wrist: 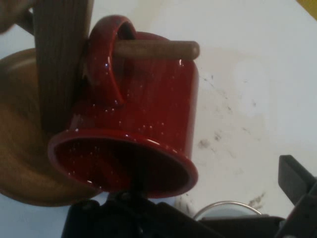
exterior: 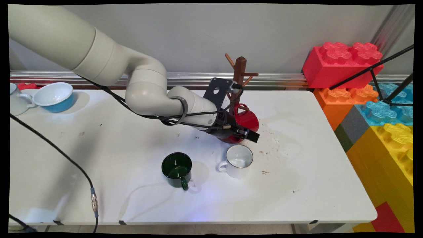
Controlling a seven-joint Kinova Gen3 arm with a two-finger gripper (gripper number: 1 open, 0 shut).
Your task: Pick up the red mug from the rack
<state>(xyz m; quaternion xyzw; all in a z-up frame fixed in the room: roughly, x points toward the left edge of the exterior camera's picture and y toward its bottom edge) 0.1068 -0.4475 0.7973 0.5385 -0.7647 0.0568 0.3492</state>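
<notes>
White table (exterior: 330,185) carries everything here, with big coloured toy blocks (exterior: 343,62) stacked off its right end. A wooden mug tree (exterior: 240,67) stands near the far edge. A red mug (exterior: 248,119) hangs low on it, tilted with its mouth toward the hand camera, its handle looped over a peg (wrist: 158,49) beside the post. The black gripper (exterior: 246,134) sits right at the mug's rim with its jaws spread wide. One finger reaches into the mug's mouth, the other stands clear outside it, and the gripper grasps nothing. Just below it on the table stand a white mug (exterior: 238,161) and, further left, a dark green mug (exterior: 176,168). A blue bowl (exterior: 56,96) lies at the far left.
</notes>
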